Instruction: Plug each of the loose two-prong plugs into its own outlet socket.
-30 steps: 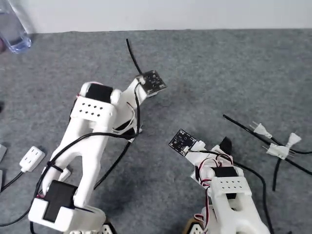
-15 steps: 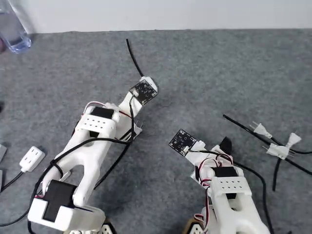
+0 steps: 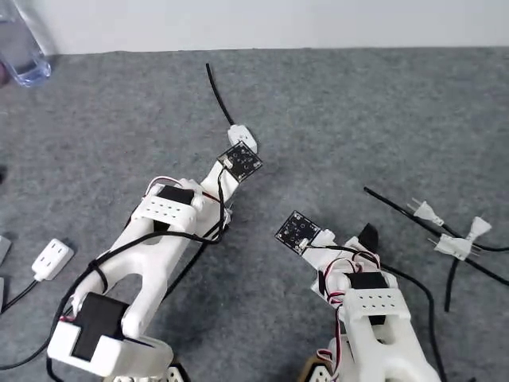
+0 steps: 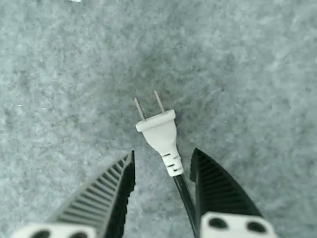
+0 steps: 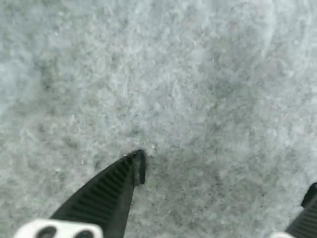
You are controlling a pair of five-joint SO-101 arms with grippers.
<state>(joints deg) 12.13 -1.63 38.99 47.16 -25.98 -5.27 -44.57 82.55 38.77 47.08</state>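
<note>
Our left gripper (image 4: 163,157) stands open at the lower centre of its frame, with the tail of the white plug (image 4: 159,130) between its jaws. We see the right gripper (image 5: 225,173) open too, above grey carpet (image 5: 198,74).

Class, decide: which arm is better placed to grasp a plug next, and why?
Left. The left tool, open, flanks the white plug on the carpet; the right tool hangs open over bare carpet, away from the other plugs.

White plastic arms (image 3: 159,239), black motors (image 3: 99,318), black cables (image 3: 181,272), ribbed black pincer fingers (image 4: 111,191).
</note>
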